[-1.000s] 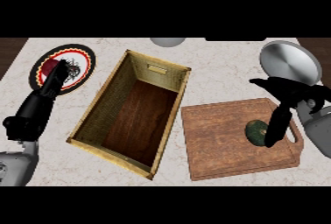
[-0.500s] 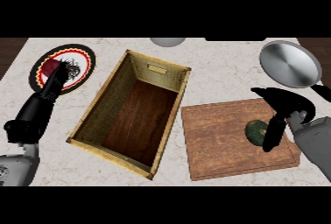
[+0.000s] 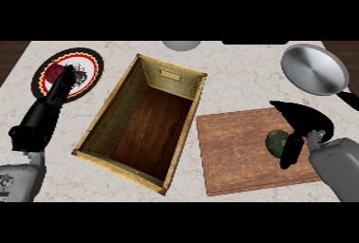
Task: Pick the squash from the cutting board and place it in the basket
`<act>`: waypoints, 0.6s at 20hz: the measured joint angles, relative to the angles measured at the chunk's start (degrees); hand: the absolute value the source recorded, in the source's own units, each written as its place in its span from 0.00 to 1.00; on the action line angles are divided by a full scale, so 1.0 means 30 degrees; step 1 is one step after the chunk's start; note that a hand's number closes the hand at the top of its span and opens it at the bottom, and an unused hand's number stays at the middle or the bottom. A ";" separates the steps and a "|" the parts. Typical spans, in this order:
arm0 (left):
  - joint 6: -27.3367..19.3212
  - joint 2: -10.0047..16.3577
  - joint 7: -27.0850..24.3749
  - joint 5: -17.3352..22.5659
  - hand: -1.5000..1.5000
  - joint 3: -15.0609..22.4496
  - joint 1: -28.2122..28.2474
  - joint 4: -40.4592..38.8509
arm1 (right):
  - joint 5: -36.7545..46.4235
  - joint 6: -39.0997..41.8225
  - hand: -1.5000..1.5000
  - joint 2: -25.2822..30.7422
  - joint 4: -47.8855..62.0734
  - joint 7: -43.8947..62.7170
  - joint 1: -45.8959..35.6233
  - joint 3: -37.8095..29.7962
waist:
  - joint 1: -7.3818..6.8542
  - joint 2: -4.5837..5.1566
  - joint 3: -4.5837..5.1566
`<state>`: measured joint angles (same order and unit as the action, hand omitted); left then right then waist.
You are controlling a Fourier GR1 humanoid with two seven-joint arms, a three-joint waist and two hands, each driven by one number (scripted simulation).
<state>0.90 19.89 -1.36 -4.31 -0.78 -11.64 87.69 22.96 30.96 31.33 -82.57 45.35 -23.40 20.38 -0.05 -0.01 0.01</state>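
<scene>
A dark green squash [image 3: 278, 141] lies on the wooden cutting board [image 3: 238, 152] at the right. My right hand [image 3: 306, 124] hangs over the squash's right side, fingers reaching up and left, thumb pointing down past it; they arch over it without closing and hide part of it. The tall woven basket [image 3: 112, 117] with a dark wooden floor stands in the middle, left of the board. At the left, my left hand [image 3: 57, 90] stays open with straight fingers over a plate.
A black and red patterned plate [image 3: 89, 60] lies at the back left under the left hand's fingers. A steel frying pan [image 3: 314, 69] sits at the back right, close above the right hand. A grey round object [image 3: 182, 45] shows at the back edge.
My right hand has moved down and towards me, settling lower over the squash. The left arm has stayed in place over the plate.
</scene>
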 measured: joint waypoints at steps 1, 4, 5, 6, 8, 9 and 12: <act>0.0094 -0.0075 0.0060 -0.0009 0.50 -0.0108 0.0019 0.0029 | 0.0186 0.0024 0.00 -0.0165 -0.0216 -0.0049 0.0275 -0.0217 | 0.0006 0.0001 -0.0003; 0.0334 -0.0207 0.0257 -0.0197 0.50 -0.0279 0.0125 0.0379 | 0.0979 -0.0008 0.00 -0.0752 -0.0584 -0.0203 0.1017 -0.0474 | 0.0008 -0.0007 -0.0001; 0.0562 -0.0164 0.0456 -0.0107 0.50 -0.0382 0.0277 0.0773 | 0.1282 -0.0065 0.00 -0.0922 -0.0297 -0.0469 0.1043 -0.0623 | -0.0013 -0.0005 -0.0002; 0.0616 -0.0268 0.0617 -0.0184 0.50 -0.0397 0.0197 0.0823 | 0.1632 -0.0179 0.00 -0.1046 -0.0065 -0.0831 0.1181 -0.0767 | -0.0013 -0.0004 -0.0003; 0.0697 -0.0439 0.0454 -0.0353 0.50 -0.0530 0.0371 0.0815 | 0.2171 -0.0123 0.00 -0.1504 0.0648 -0.1215 0.0872 -0.1097 | -0.0032 0.0004 -0.0005; 0.0866 -0.0390 0.0583 -0.0311 0.50 -0.0692 0.0449 0.0976 | 0.2378 -0.0085 0.00 -0.1678 0.0417 -0.1188 0.1193 -0.1145 | -0.0023 0.0000 -0.0002; 0.1055 -0.0588 0.0680 -0.0509 0.50 -0.0877 0.0318 0.1060 | 0.3073 0.0183 0.00 -0.1926 0.0495 -0.1607 0.1638 -0.1519 | -0.0006 -0.0001 -0.0002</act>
<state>4.06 18.13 0.68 -5.84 -3.42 -10.69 90.87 32.18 31.51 25.55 -81.08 40.53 -18.48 15.82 -0.07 -0.02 0.00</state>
